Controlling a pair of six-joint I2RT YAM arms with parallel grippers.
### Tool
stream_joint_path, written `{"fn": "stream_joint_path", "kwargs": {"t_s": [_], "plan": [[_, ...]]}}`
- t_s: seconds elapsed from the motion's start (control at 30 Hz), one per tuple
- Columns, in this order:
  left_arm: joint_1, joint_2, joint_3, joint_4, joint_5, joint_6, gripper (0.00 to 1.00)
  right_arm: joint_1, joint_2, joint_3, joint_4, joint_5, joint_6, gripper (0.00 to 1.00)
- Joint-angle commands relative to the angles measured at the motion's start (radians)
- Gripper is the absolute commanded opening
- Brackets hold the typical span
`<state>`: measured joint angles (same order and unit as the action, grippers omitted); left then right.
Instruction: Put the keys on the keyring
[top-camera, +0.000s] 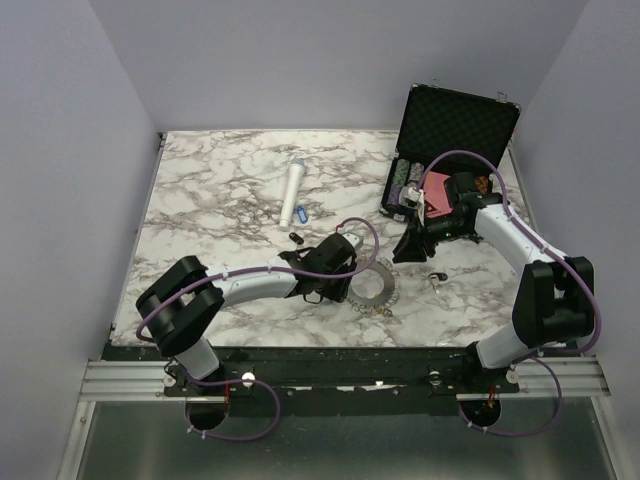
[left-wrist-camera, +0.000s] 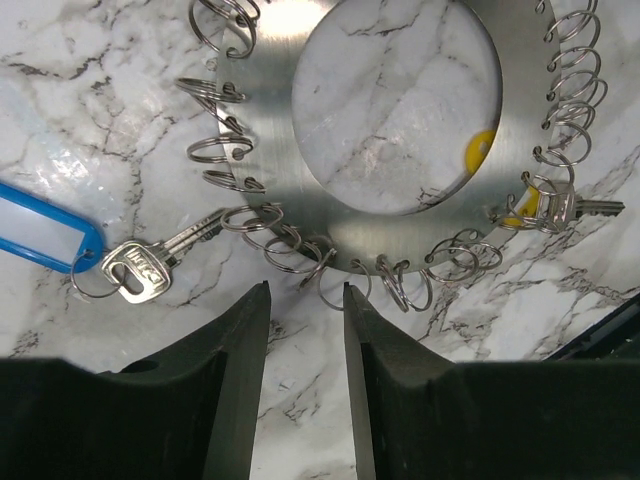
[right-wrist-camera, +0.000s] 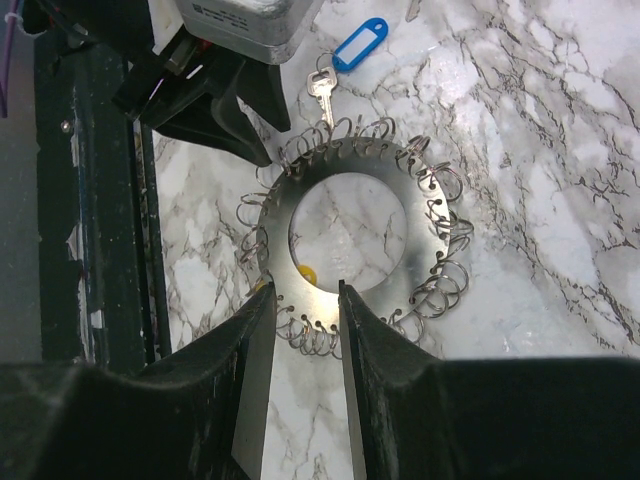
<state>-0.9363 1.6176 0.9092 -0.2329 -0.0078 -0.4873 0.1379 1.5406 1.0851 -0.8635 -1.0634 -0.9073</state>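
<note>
Both the left gripper (left-wrist-camera: 305, 292) and right gripper (right-wrist-camera: 306, 290) gape empty, and the key (left-wrist-camera: 140, 272) lies flat by the keyring (left-wrist-camera: 265, 150), looking light and slippery, so pinch its blue tag (left-wrist-camera: 40, 235).

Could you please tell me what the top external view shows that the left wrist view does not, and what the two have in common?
Only the top external view shows the white cylinder, the open black case at the far right, and the right gripper. The left wrist view shows up close the wire split rings along the rim of the keyring and a yellow tag partly under it. Both show the keyring lying on the marble table, with the left gripper close to it.
</note>
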Motion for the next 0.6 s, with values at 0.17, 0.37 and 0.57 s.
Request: {"fn": "stream_joint_path", "kwargs": {"t_s": [0.17, 0.37, 0.57], "plan": [[0.013, 0.033, 0.019, 0.021, 0.035, 0.029, 0.37, 0.0, -0.004, -0.007, -0.022, -0.024, -0.015, 0.4], [0.013, 0.042, 0.007, 0.058, 0.08, 0.029, 0.34, 0.0, -0.001, -0.007, -0.022, -0.023, -0.013, 0.4], [0.014, 0.057, 0.002, 0.072, 0.088, 0.029, 0.33, -0.001, 0.0, -0.005, -0.023, -0.023, -0.013, 0.4]]}}
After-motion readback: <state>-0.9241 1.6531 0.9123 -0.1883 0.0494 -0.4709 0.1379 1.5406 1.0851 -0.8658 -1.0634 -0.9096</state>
